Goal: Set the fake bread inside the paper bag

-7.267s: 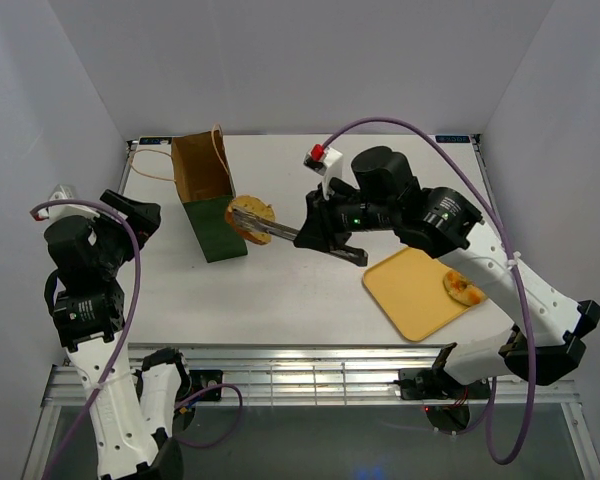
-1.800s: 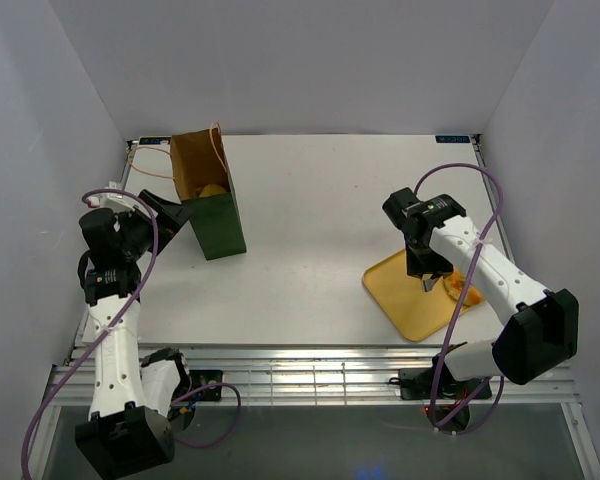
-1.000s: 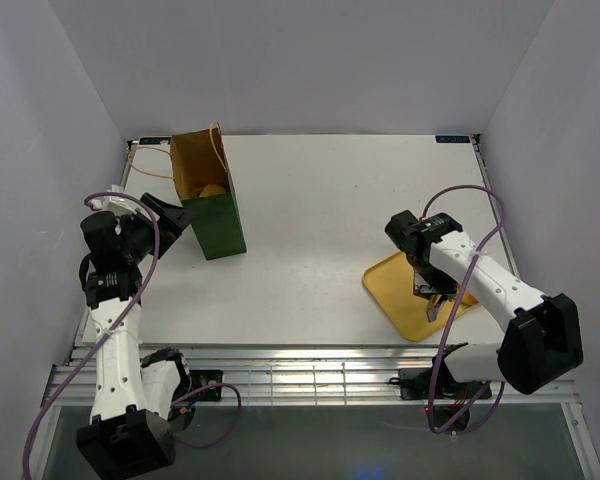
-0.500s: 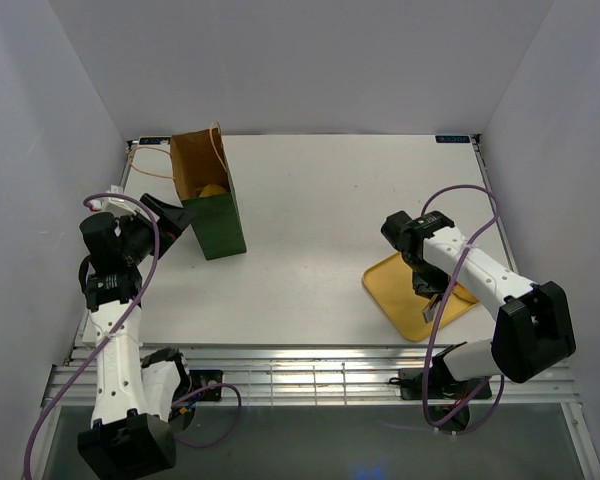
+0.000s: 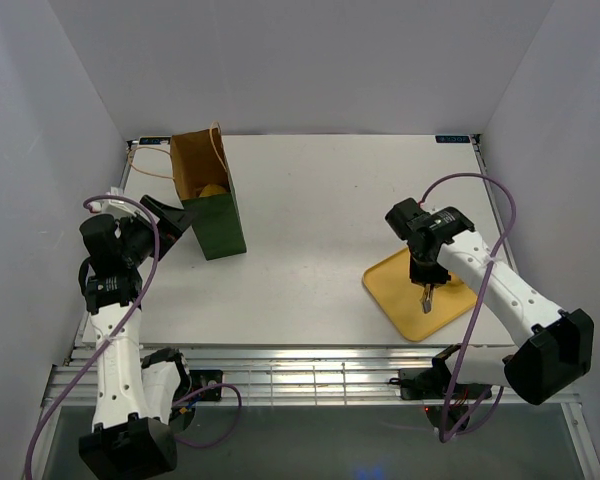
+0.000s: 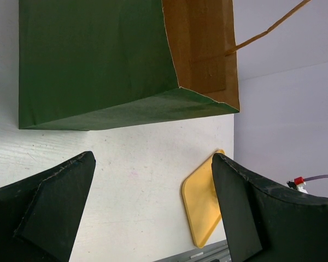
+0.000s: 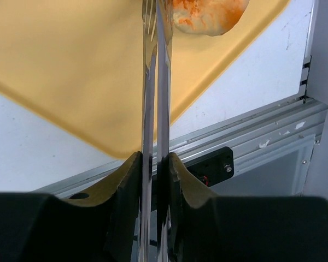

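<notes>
The paper bag (image 5: 208, 205) stands upright at the back left, green outside and brown inside, and a yellowish bread piece (image 5: 213, 190) shows in its open top. My left gripper (image 5: 163, 216) is open and empty just left of the bag; in the left wrist view (image 6: 153, 204) the bag's green wall (image 6: 98, 60) is just ahead. My right gripper (image 5: 426, 276) is shut on the metal tongs (image 7: 156, 82), held over the yellow tray (image 5: 405, 285). The tongs' closed tips reach a speckled bread piece (image 7: 208, 13) lying on the tray (image 7: 65, 65). My arm hides that piece in the top view.
The bag's pale cord handles (image 5: 152, 160) lie toward the back left corner. The metal front rail (image 7: 251, 131) runs just past the tray's near edge. White walls enclose the table on three sides. The tray also shows in the left wrist view (image 6: 205, 204).
My right arm carried a bread slice in the tongs to the bag, then returned to the tray. In the last second the tongs swung over the tray. The left arm stayed beside the bag.
</notes>
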Robot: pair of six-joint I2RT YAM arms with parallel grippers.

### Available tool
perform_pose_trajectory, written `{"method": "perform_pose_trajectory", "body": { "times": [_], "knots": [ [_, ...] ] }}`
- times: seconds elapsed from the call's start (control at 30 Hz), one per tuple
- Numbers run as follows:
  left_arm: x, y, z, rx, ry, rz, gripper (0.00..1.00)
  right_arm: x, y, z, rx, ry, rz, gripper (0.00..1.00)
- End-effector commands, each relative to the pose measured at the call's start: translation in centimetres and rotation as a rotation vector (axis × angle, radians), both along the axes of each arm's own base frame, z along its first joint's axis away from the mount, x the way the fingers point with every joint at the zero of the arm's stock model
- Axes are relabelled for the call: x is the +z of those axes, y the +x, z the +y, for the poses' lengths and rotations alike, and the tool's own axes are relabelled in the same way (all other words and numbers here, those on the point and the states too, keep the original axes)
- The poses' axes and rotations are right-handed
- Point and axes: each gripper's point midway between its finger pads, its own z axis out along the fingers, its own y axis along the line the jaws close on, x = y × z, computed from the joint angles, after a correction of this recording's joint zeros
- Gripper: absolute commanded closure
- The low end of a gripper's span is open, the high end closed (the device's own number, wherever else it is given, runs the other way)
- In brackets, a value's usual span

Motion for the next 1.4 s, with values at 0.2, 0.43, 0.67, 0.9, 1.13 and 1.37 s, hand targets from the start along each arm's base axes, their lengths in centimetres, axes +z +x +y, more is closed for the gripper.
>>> {"method": "perform_pose_trajectory", "body": {
  "times": [0.2,0.43,0.67,0.9,1.13,1.37],
  "knots": [
    [0.9,-1.5,0.2,0.045,0.023,-0.011,0.02,4.2,-0.1,1.1,0.066,0.130,-0.147,0.92],
    [1.0,-2.7,0.8,0.102,0.041,0.021,0.02,6.3,0.1,4.8,0.253,0.343,-0.228,0.92],
    [3.1,-4.3,1.3,0.153,0.079,0.002,0.02,10.7,1.2,10.5,0.473,0.610,-0.336,0.92],
    [4.2,-5.6,1.3,0.167,0.092,0.000,0.02,16.2,1.2,15.4,0.656,0.842,-0.414,0.92],
    [3.7,-5.8,1.8,0.183,0.122,0.033,0.02,20.8,-0.1,19.2,0.823,1.058,-0.466,0.92],
    [2.4,-5.7,1.8,0.189,0.104,0.068,0.02,24.3,-1.5,22.4,0.972,1.261,-0.480,0.92]
  ]
}}
